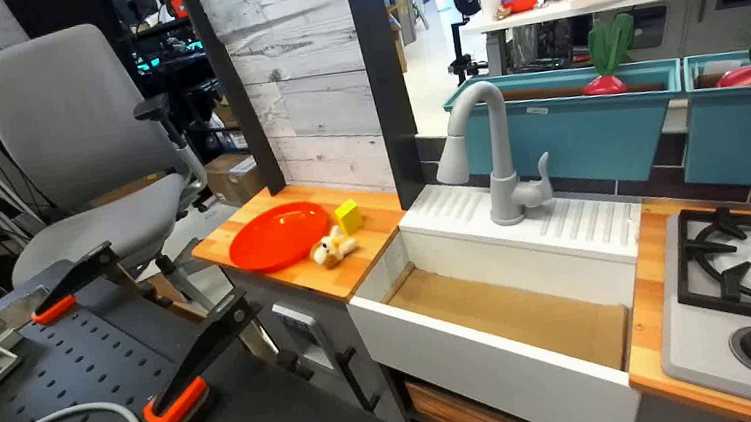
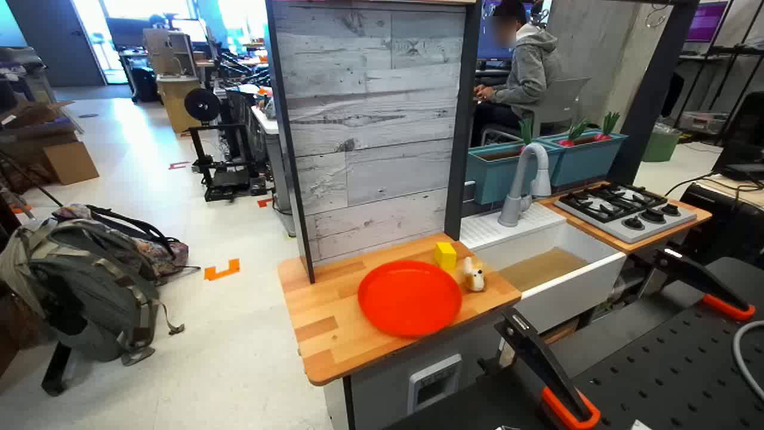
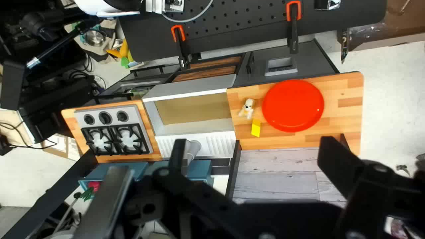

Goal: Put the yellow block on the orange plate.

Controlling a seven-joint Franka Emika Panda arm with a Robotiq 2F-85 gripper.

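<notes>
The yellow block stands on the wooden counter beside the orange plate, on the sink side near the back panel. It shows in both exterior views point(image 1: 348, 217) point(image 2: 444, 255) and in the wrist view point(image 3: 256, 128). The round orange plate point(image 1: 280, 237) lies flat and empty on the counter; it also shows in the other views point(image 2: 410, 298) point(image 3: 293, 105). Block and plate are apart by a small gap. My gripper point(image 3: 253, 142) is open and empty, its black fingers wide apart, high above the scene in the wrist view. It is out of view in both exterior views.
A small cream toy dog point(image 3: 247, 108) sits close to the block and plate. A white sink point(image 1: 502, 367) with a grey faucet point(image 1: 500, 145) adjoins the counter. A wood-plank back panel point(image 2: 376, 131) rises behind. A dark table point(image 2: 644, 358) with black-and-orange clamps stands in front.
</notes>
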